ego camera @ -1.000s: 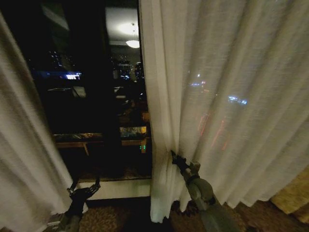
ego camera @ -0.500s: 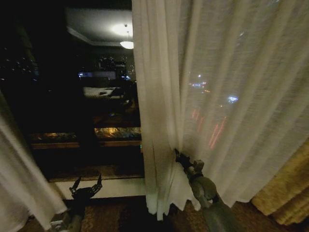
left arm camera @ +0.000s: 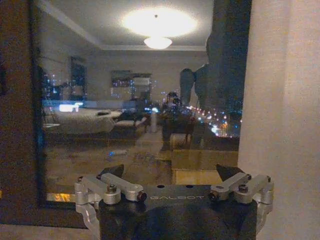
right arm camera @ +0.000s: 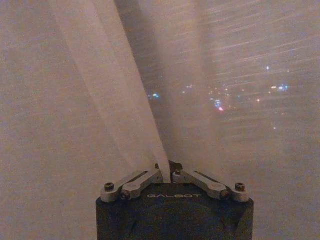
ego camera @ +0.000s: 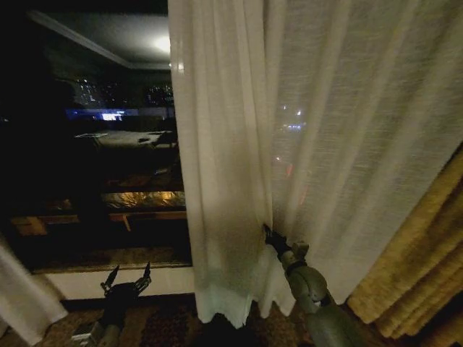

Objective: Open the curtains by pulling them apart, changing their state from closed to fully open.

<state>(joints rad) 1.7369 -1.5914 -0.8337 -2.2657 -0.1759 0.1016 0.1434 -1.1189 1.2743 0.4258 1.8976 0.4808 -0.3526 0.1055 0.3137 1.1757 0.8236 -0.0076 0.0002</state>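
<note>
The right gripper [ego camera: 269, 233] sits a little below and right of the centre of the head view, its fingers pinched on a fold of the right curtain panel [ego camera: 318, 144], which hangs from 12 o'clock down the middle and right of that view. The right wrist view shows what the head view cannot — the two fingers [right arm camera: 150, 176] closed together with a pleat of sheer fabric [right arm camera: 100, 100] caught between them, city lights glimmering through the cloth beyond.

The left gripper [ego camera: 126, 275] hangs low at about 7 o'clock in the head view, fingers spread and holding nothing. In its own wrist view it [left arm camera: 172, 172] faces the dark window glass [left arm camera: 125, 100], with the inner edge of a curtain panel [left arm camera: 285, 110] beside it; the glass reflects a lit room with a ceiling lamp [left arm camera: 158, 42].

The left curtain panel [ego camera: 22, 300] shows as a pale strip at 8 o'clock in the head view, well apart from the right one, with bare window [ego camera: 94, 144] between them. A golden-yellow ribbed drape [ego camera: 416, 267] hangs at 4 o'clock, just beside the right panel. A pale sill [ego camera: 116, 280] runs below the glass — patterned carpet [ego camera: 166, 329] beneath it.
</note>
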